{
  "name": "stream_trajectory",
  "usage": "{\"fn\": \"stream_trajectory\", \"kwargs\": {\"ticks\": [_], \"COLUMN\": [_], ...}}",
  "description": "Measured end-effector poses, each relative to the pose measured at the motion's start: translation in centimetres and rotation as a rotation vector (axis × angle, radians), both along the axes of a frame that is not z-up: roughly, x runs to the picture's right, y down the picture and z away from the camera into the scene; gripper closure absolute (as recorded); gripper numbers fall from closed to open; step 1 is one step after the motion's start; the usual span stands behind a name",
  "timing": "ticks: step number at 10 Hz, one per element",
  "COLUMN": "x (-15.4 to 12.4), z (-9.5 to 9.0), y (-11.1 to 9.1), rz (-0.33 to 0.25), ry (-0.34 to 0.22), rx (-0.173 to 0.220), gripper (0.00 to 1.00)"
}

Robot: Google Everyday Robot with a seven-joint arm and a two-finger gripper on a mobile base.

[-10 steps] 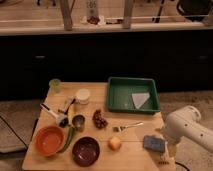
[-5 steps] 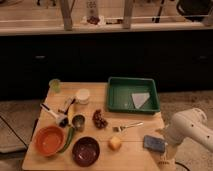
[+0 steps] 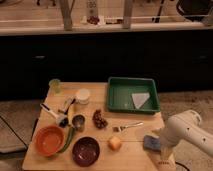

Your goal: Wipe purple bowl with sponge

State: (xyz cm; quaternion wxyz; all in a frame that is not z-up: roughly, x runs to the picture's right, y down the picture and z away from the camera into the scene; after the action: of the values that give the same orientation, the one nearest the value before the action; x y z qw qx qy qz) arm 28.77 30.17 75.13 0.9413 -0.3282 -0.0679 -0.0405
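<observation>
On the table (image 3: 128,158), left to right: orange bowl (image 3: 49,140) at 8 o'clock, purple bowl (image 3: 85,150) at 6 o'clock, yellowish block (image 3: 115,143), sponge (image 3: 150,143) at 4 o'clock, and the pincer (image 3: 163,158) just beside the sponge at its 4 o'clock, grip state not discernible.

gripper (image 3: 162,154) low at the right, downward

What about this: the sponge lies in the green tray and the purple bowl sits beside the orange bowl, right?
Wrong on the sponge: the camera view shows it on the table, front right, near the gripper, not in the green tray. The purple bowl does sit beside the orange bowl.
</observation>
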Motion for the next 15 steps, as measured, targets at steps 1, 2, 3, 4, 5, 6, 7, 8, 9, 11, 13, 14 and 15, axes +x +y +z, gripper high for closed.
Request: {"fn": "stream_trajectory", "kwargs": {"ticks": [1,2,3,4,5,6,7,8,9,11,13,14,15], "x": [-0.2,-0.2,-0.3,-0.4,-0.3,-0.3,-0.3,-0.4,-0.4,-0.2,-0.1,-0.1,0.0], "z": [0.4,0.7,1.0,1.3,1.6,1.8,2.1,2.3,2.5,2.8,2.9,2.8,2.7], "y": [-0.1,0.0,0.0,0.0,0.1,0.2,0.2,0.2,0.1,0.2,0.1,0.1,0.1], "rz": [-0.001,-0.002,-0.001,-0.001,0.0,0.002,0.002,0.005,0.008,0.004,-0.006,-0.012,-0.017], "ry": [-0.002,-0.001,-0.002,-0.005,-0.005,-0.007,-0.014,-0.025,-0.037,-0.06,-0.072,-0.08,-0.085], "rx": [-0.002,-0.004,-0.005,-0.007,-0.007,-0.006,-0.006,-0.008,-0.008,-0.018,-0.017,-0.01,-0.004], "gripper": [0.2,0.2,0.22,0.3,0.4,0.48,0.62,0.71,0.8,0.98,1.0,1.0,1.0]}}
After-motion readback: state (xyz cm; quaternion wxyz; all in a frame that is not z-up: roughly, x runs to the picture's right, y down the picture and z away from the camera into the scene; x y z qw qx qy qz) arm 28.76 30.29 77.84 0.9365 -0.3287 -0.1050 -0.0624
